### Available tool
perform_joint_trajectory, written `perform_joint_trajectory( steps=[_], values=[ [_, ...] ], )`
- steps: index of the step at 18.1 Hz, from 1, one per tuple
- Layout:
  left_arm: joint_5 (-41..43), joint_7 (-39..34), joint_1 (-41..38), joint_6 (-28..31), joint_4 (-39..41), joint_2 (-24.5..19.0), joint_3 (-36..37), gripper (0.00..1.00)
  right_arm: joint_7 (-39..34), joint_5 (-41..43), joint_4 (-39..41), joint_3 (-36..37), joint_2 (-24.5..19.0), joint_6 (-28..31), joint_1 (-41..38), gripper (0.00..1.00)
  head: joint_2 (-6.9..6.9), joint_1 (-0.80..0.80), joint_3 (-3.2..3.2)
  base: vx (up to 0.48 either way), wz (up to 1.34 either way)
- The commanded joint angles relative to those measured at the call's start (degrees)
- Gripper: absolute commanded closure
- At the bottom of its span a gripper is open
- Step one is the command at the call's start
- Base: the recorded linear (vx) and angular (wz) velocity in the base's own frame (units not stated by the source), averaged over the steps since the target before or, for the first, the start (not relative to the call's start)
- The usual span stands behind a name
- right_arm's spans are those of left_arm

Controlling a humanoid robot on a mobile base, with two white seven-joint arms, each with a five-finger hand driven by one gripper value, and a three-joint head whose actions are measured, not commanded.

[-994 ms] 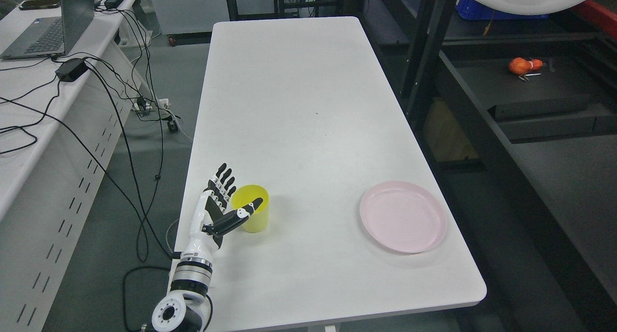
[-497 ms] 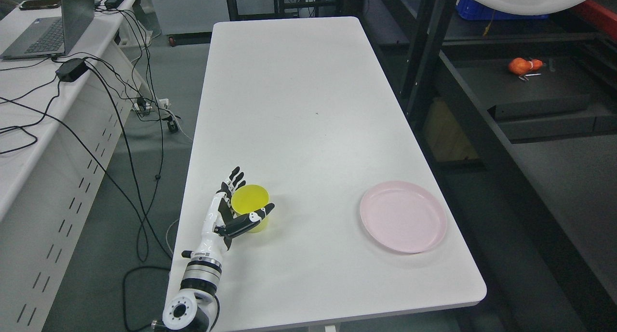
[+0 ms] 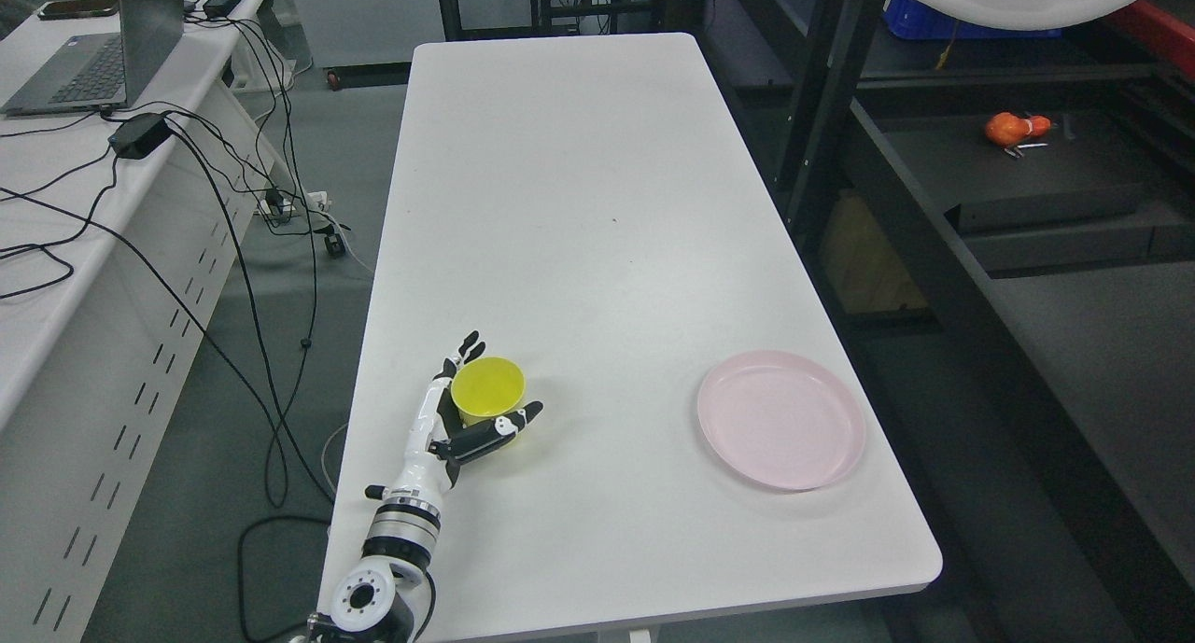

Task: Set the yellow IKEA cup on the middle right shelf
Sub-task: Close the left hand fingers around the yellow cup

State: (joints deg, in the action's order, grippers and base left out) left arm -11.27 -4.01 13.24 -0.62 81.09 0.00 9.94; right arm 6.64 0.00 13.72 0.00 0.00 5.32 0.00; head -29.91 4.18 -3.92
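The yellow cup (image 3: 487, 388) stands upright near the front left corner of the white table (image 3: 597, 204). My left hand (image 3: 501, 380) reaches in from the lower left and cradles the cup. Its thumb (image 3: 509, 425) lies across the cup's near side and its fingers (image 3: 464, 350) stand straight behind the far left side. The hand is open, with the cup between thumb and fingers. The black shelf unit (image 3: 1027, 181) stands to the right of the table. My right arm is out of view.
A pink plate (image 3: 780, 419) lies at the table's front right. An orange object (image 3: 1014, 127) rests on a dark shelf board at the right. A side desk with a laptop (image 3: 89, 60) and hanging cables (image 3: 233, 251) stands left of the table.
My left hand has slid right and forward around the cup. The thumb now crosses the cup's front and the fingers have gone behind it. The cup has stayed in place.
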Motion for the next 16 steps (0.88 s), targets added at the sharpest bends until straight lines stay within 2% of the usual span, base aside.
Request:
perform_joint_trajectory(
  steps=[1, 4, 11, 14, 16],
  values=[
    [0.11, 0.06, 0.74, -0.52, -3.66, -1.00, 0.87, 0.13, 0.04, 1.41, 0.00, -0.97, 1.00, 0.05, -0.79, 0.01, 0.00, 0.00, 0.00, 0.000, 0.00],
    [0.02, 0.06, 0.56, -2.54, -4.18, -1.00, 0.87, 0.33, 0.04, 1.41, 0.00, -0.97, 1.00, 0.05, -0.79, 0.01, 0.00, 0.00, 0.00, 0.000, 0.00],
    [-2.88, -0.21, -1.54, -13.78, -4.46, -1.00, -0.54, 0.98, 0.04, 1.41, 0.00, -0.97, 1.00, 0.05, -0.79, 0.01, 0.00, 0.00, 0.00, 0.000, 0.00],
    [-3.06, -0.21, -4.35, -18.18, 0.27, -1.00, -1.24, 1.00, 0.04, 1.41, 0.00, -0.97, 1.00, 0.05, -0.79, 0.01, 0.00, 0.00, 0.00, 0.000, 0.00],
    [-3.06, -0.12, -6.46, -18.80, 5.02, -1.00, -1.94, 1.00, 0.04, 1.41, 0.00, -0.97, 1.00, 0.05, -0.79, 0.01, 0.00, 0.00, 0.00, 0.000, 0.00]
  ],
)
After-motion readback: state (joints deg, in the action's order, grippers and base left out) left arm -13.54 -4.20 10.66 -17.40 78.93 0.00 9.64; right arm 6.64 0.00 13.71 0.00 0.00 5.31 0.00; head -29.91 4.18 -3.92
